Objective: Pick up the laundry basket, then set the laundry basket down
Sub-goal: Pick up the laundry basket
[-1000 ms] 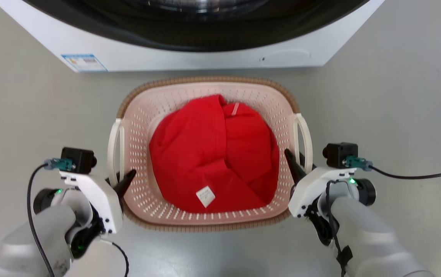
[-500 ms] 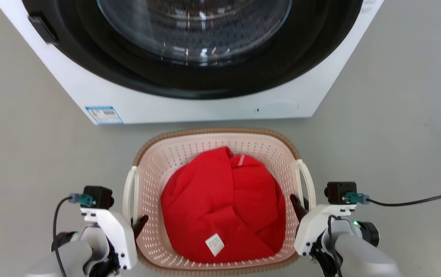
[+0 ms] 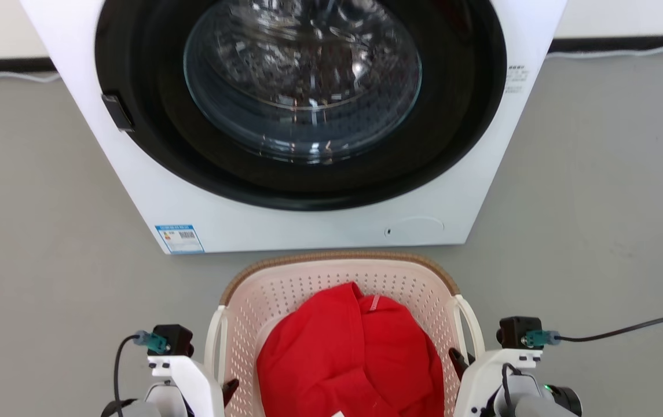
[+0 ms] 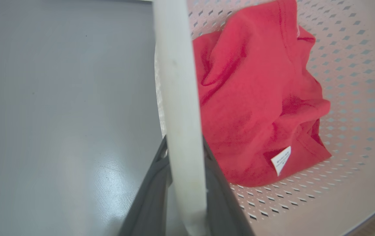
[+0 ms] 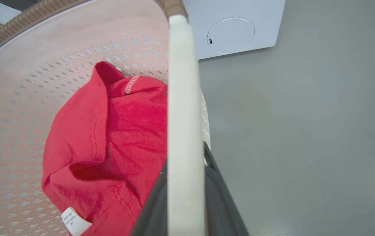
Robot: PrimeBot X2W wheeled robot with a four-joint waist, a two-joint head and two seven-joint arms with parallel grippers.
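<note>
Arms low and forward. Left gripper (image 4: 184,146) clamps left handle (image 4: 177,82), right gripper (image 5: 185,154) clamps right handle (image 5: 182,82); laundry basket (image 3: 337,256) lies between both grippers.

Wrist units, both arms: white shells with black fittings.
The left wrist housing (image 3: 192,382) is white and angular, topped by a black box-shaped camera block (image 3: 172,339) with a teal connector (image 3: 154,343) and a thin black cable (image 3: 118,370). The right wrist housing (image 3: 479,376) matches and has a green indicator light (image 3: 546,387). The fingers (image 4: 148,196) are long, tapered and matt dark grey.
</note>
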